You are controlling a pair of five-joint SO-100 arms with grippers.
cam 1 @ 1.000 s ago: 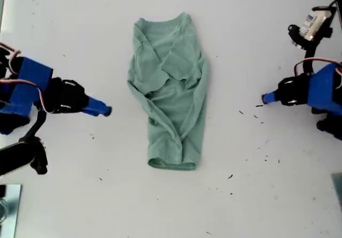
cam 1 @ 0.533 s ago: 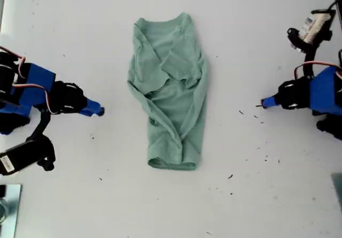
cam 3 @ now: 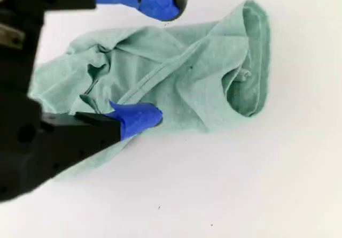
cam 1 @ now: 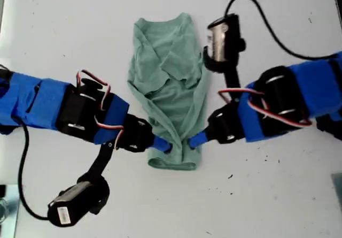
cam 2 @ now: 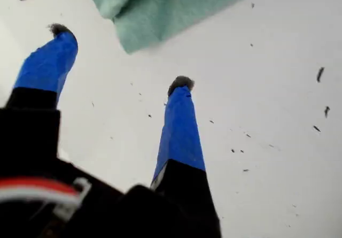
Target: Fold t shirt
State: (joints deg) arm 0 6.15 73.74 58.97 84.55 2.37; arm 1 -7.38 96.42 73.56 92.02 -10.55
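My first gripper (cam 2: 120, 57) is hovering w/ jaws apart over bare table (cam 2: 267, 88), just beside a corner of the t shirt (cam 2: 160, 13). My second gripper (cam 3: 166, 59) is also gaping, one finger (cam 3: 141, 117) hovering over the cloth. Shirt is lying bunched lengthwise at center of exterior view.

White tabletop (cam 1: 278, 195), scattered dark specks (cam 1: 230, 177), even light
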